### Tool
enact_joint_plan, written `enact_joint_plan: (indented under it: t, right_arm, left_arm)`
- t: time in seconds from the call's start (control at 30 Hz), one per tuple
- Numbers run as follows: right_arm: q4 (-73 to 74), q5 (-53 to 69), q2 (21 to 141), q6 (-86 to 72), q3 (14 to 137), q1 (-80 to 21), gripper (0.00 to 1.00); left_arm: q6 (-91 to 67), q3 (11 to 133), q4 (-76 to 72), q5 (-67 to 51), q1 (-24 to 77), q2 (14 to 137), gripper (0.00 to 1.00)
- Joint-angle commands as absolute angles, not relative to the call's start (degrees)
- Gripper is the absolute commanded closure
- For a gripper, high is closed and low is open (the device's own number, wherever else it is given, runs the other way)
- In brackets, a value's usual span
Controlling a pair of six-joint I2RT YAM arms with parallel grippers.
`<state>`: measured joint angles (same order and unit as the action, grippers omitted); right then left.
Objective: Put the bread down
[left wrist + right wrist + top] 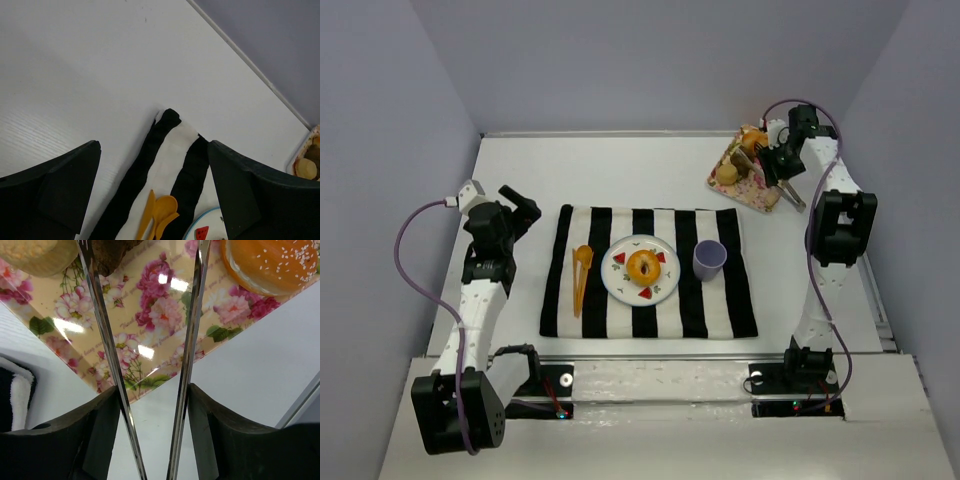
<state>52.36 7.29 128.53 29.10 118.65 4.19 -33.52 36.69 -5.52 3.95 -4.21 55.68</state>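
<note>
A sesame bun point(272, 262), a pale roll point(35, 255) and a dark piece of bread point(112, 252) lie on the floral tray point(150, 315) at the back right point(761, 196). My right gripper point(152, 405) point(775, 165) hangs over the tray's near edge, partly open around metal tongs point(195, 315). The tong arms stand spread apart with part of the dark bread between them; the left arm's tip runs beside the dark bread. A round bagel-like bread point(643, 266) sits on the white plate point(613, 281). My left gripper point(525, 210) point(152, 185) is open and empty, left of the cloth.
A black-and-white striped cloth point(720, 300) point(170, 145) carries the plate, a purple cup point(709, 259) and orange cutlery point(581, 275) point(160, 210). Red watermelon pieces point(644, 293) lie on the plate. Walls enclose the table on three sides.
</note>
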Motion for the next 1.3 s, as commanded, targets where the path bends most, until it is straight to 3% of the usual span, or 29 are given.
enact_joint_plan:
  t: [0.0, 0.3, 0.6, 0.73, 0.87, 0.97, 1.27]
  right_arm:
    - [52.6, 6.8, 123.9, 21.6, 118.7, 4.6, 0.39]
    - [57.7, 15.0, 125.9, 5.4, 125.8, 4.6, 0.31]
    - [56.2, 14.0, 128.1, -5.7, 126.6, 4.6, 0.32]
    - [55.5, 11.6, 129.0, -9.3, 127.1, 4.6, 0.40]
    - [53.7, 11.3, 127.9, -11.2, 126.6, 4.6, 0.61]
    - [52.3, 12.6, 125.1, -11.7, 124.9, 4.6, 0.67]
    - [46.0, 12.0, 106.6, -12.0, 112.2, 4.6, 0.71]
  left_arm:
    - [-33.0, 39.0, -7.1, 4.6, -4.0, 56.4, 0.01]
    - [-33.3, 39.4, -8.3, 3.3, -4.0, 59.2, 0.01]
    - [-33.2, 39.6, -8.7, 2.5, -4.1, 61.1, 0.01]
    - [-33.0, 39.6, -8.5, 2.7, -4.0, 60.6, 0.01]
    - [-33.0, 39.4, -8.4, 2.8, -4.0, 59.9, 0.01]
    - [-33.0, 39.4, -8.3, 2.7, -4.0, 59.4, 0.01]
    - [-33.1, 39.2, -8.3, 1.1, -4.0, 57.7, 0.01]
